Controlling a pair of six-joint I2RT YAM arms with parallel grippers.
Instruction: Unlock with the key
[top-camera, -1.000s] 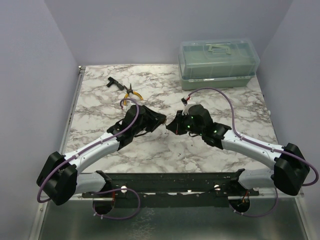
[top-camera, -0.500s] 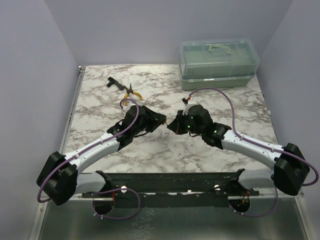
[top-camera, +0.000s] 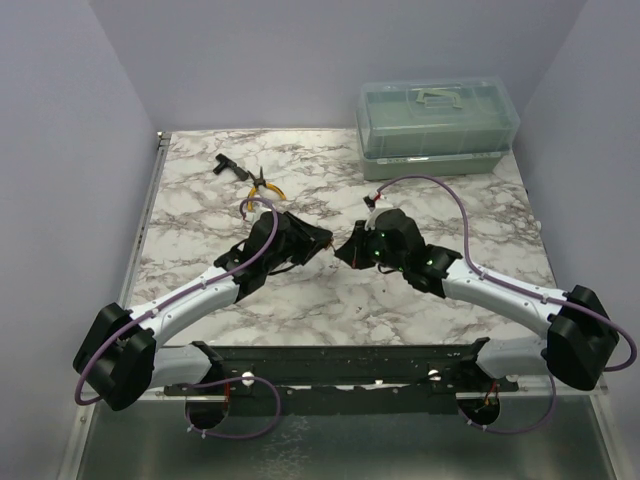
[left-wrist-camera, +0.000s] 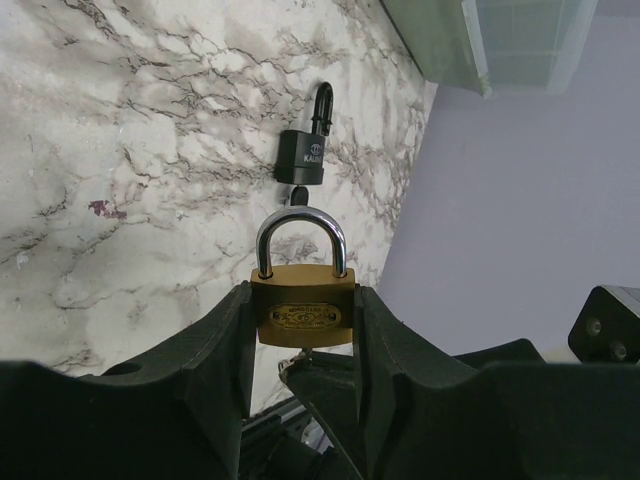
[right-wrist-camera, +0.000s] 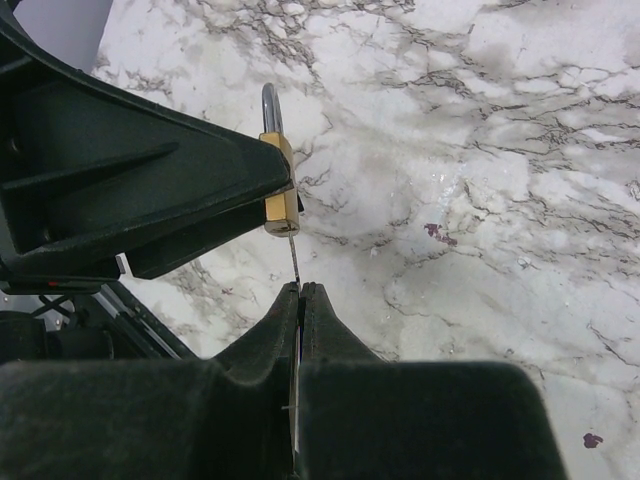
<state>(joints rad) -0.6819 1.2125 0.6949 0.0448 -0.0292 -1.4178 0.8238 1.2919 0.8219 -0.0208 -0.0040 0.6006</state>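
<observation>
1. Overhead view. The two arms reach inward over the marble-patterned bench (top-camera: 300, 300). Their wrists meet near its middle, with the left hand (top-camera: 322, 243) and the right hand (top-camera: 343, 250) facing each other, tips just beside one another.
2. Left hand. Its two black fingers (left-wrist-camera: 235, 330) are drawn in narrow on the brass padlock (left-wrist-camera: 302, 305), one pressing each side of the body. The padlock is held clear of the bench and stands upright in the left wrist view. Both legs of its silver shackle are seated in the body, and its label faces the camera.
3. Right hand. The fingers are pressed almost together and pinch the key (right-wrist-camera: 294, 262). The key is seen edge-on as a thin silver-grey strip projecting past the fingertips.
4. Position of the key. It is in the air between the two hands. Its free tip meets the underside of the brass padlock, the face opposite the shackle. How far the tip has entered the body cannot be told.
5. Second lock. Beyond the held padlock, in the left wrist view, a small black padlock (left-wrist-camera: 302, 158) lies flat on the bench with its black shackle pointing away from the camera.
6. Surroundings. A translucent grey-green toolbox (top-camera: 438, 122) stands at the far right of the bench with its lid down. The yellow-handled pliers (top-camera: 266, 186) and a black bit (top-camera: 228, 167) lie near each other on the far left part, beyond the left arm.
</observation>
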